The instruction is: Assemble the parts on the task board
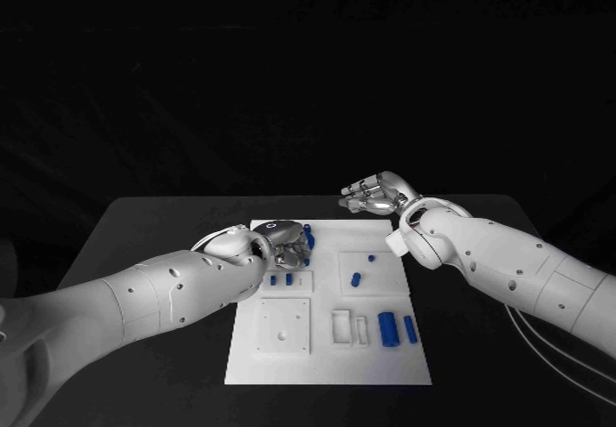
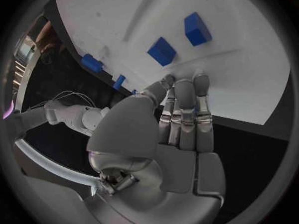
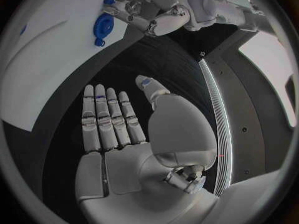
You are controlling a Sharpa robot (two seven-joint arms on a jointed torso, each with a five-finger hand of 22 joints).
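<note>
The white task board (image 1: 328, 356) lies in the middle of the table. My left hand (image 1: 285, 245) is over its far left part. In the left wrist view its fingers (image 2: 184, 109) are bent, with the thumb close to them, their tips touching the board (image 2: 236, 79) near two blue blocks (image 2: 162, 51) (image 2: 197, 29). A sliver of blue shows under the fingers. A round blue part (image 3: 104, 25) lies beside this hand (image 3: 149, 10). My right hand (image 1: 375, 196) hovers off the board's far right corner, fingers (image 3: 109, 117) flat, holding nothing.
More blue parts lie on the board: two short ones (image 1: 280, 279) at the left, two small ones (image 1: 356, 278) (image 1: 372, 257) in a square recess, and two long ones (image 1: 386, 328) (image 1: 409, 329) at the near right. An empty square plate (image 1: 284, 324) sits near left. Black table (image 1: 154, 231) surrounds the board.
</note>
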